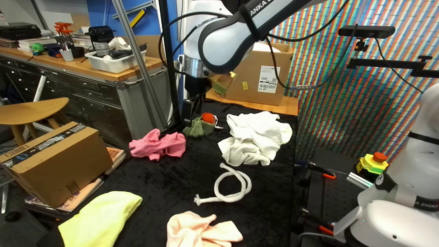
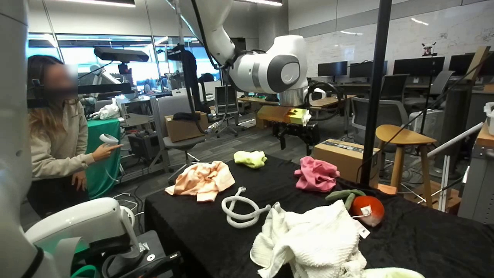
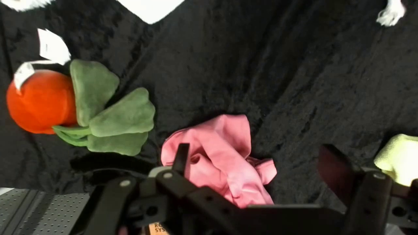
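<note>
My gripper is open and empty. It hangs above the black-covered table in both exterior views (image 1: 192, 111) (image 2: 296, 148). In the wrist view, a crumpled pink cloth (image 3: 225, 153) lies below and partly between my spread fingers (image 3: 254, 153); it also shows in both exterior views (image 1: 157, 144) (image 2: 316, 173). My gripper is apart from it. A red plush vegetable (image 3: 42, 101) with green leaves (image 3: 120, 114) lies beside the cloth. A crumpled white towel (image 1: 257, 137), a looped white rope (image 1: 210, 200), a yellow cloth (image 1: 103, 216) and a peach cloth (image 1: 199, 231) lie on the table.
A black upright pole (image 2: 376, 96) stands at the table edge near the pink cloth. A cardboard box (image 1: 58, 161) sits beside the table; a larger box (image 1: 253, 82) stands behind it. The base of my white arm (image 1: 401, 219) is at the opposite side. A person (image 2: 61, 143) stands beyond it.
</note>
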